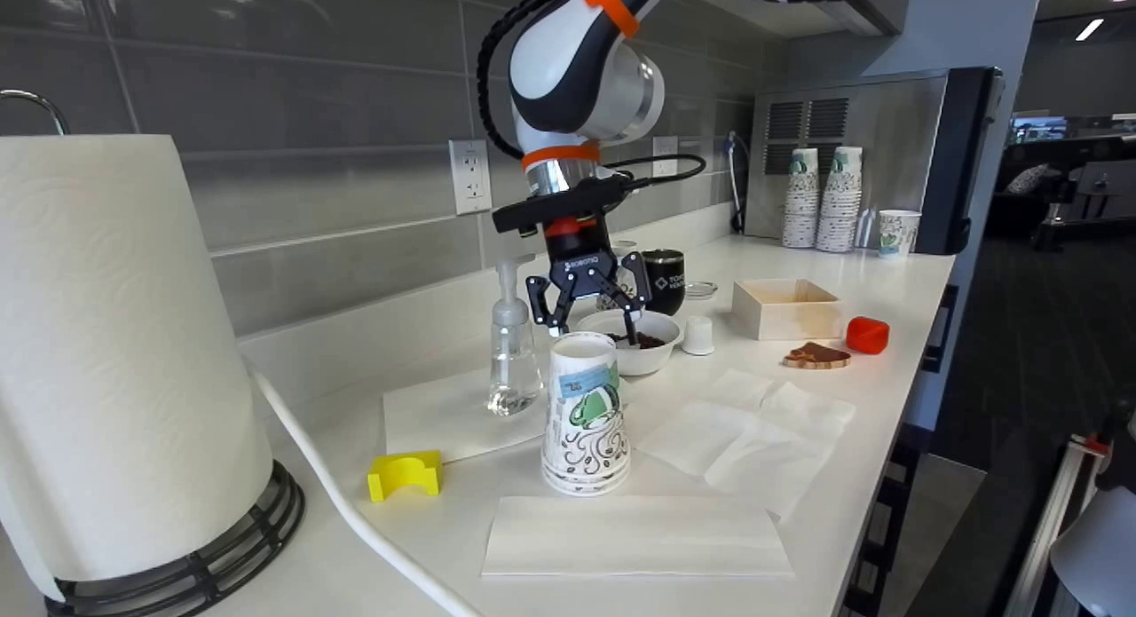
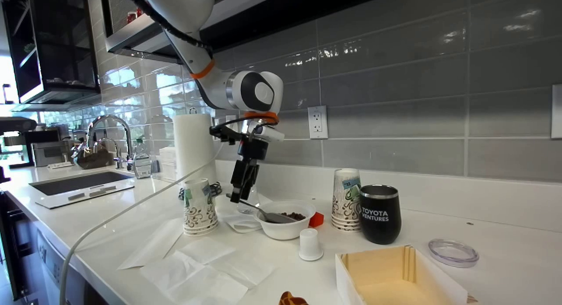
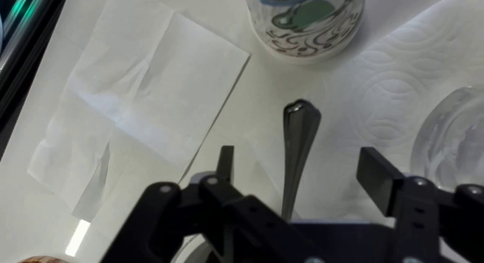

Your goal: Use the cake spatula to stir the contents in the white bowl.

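Grasp step, apparently: your gripper (image 3: 298,168) stands spread astride the cake spatula handle (image 3: 295,153); close squarely before stirring the contents (image 2: 297,216).

Round white bowl (image 2: 281,231), dark reddish-brown crumbly contents (image 2: 295,216), tall white paper cups (image 1: 586,422) flashing green and blue over dark scrollwork!

"TOYOTA VENTURES" on a black tumbler (image 2: 380,219), "ROBOTIQ" on the black housing (image 1: 582,278) above the fingers (image 1: 539,299)

From here I read the slim silver-grey spatula (image 3: 297,153) as glossy metal, the round white bowl (image 2: 281,231) as smooth, plastic-like, its lumpy reddish-brown contents (image 2: 296,216) as rough.
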